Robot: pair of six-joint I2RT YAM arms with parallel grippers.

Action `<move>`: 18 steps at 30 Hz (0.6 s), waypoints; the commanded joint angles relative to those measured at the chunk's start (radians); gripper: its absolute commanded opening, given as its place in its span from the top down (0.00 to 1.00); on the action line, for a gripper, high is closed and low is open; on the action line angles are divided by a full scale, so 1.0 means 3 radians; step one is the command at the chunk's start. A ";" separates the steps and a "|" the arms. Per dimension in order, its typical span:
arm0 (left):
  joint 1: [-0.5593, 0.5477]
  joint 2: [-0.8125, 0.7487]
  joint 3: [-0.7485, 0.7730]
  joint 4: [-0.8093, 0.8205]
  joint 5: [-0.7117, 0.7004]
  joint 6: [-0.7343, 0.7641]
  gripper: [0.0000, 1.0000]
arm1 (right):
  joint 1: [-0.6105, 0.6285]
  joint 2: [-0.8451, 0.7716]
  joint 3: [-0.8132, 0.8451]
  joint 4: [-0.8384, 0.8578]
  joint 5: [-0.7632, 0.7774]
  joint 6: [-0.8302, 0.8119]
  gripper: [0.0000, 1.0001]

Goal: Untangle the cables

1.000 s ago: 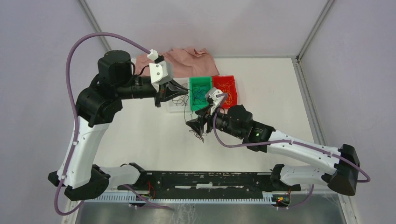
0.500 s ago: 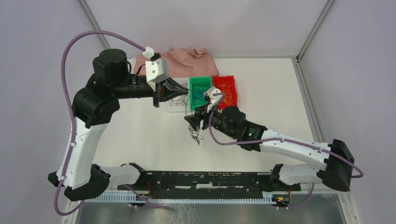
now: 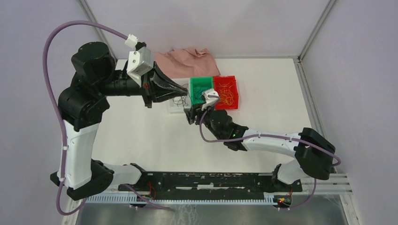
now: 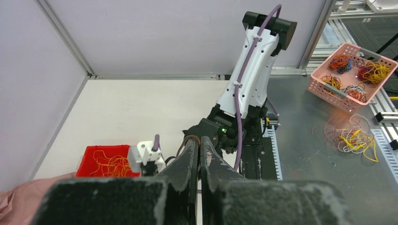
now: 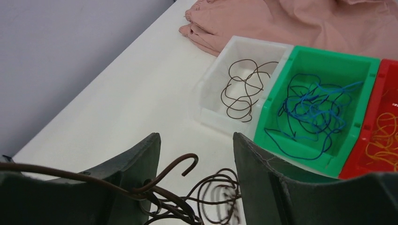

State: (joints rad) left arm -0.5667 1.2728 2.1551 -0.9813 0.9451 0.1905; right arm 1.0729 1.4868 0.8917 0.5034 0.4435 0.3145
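Right wrist view gives you the best read. The right claw [image 5: 195, 145] stands open with its two fingers well apart. The brown wire tangle [image 5: 187, 206] hangs between and just below them, and one hooked strand rests against the finger on the left of that view. As far as I can judge, nothing is pinched there.

The step in hand looks like untangling the brown wire that hangs from the left claw, using the right claw. The white bin [image 5: 213, 89] already holds a loop of brown wire [image 5: 241, 93] and sits ahead of the claw, near it but not under it.

To do this well, close on a single strand rather than the whole clump. Lift slowly so the others can slip free. Watch the hooked end, which may snag a finger.

Your left claw [image 4: 199, 147] is shut, fingers pressed together, raised near the bins. A thin strand is pinched in it.
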 commanded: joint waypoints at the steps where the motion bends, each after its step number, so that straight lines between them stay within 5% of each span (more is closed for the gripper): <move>1: -0.0008 -0.0007 0.0415 0.0488 0.0113 -0.0276 0.97 | -0.0192 -0.0063 -0.0492 0.0065 0.0245 0.0446 0.36; 12: -0.0007 -0.0311 -0.0094 0.0140 -0.0529 0.0605 0.97 | -0.0826 -0.1075 -0.1253 0.0257 -0.0745 0.1550 0.38; 18: -0.0008 -0.0677 -0.0902 -0.0106 -0.1026 0.1123 0.97 | -0.0863 -0.1658 -0.1201 -0.0146 -0.0691 0.1605 0.58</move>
State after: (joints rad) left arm -0.5652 1.1252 1.9659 -1.0019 0.7437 0.3740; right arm 0.8223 1.0821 0.5148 0.5522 0.2546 0.7620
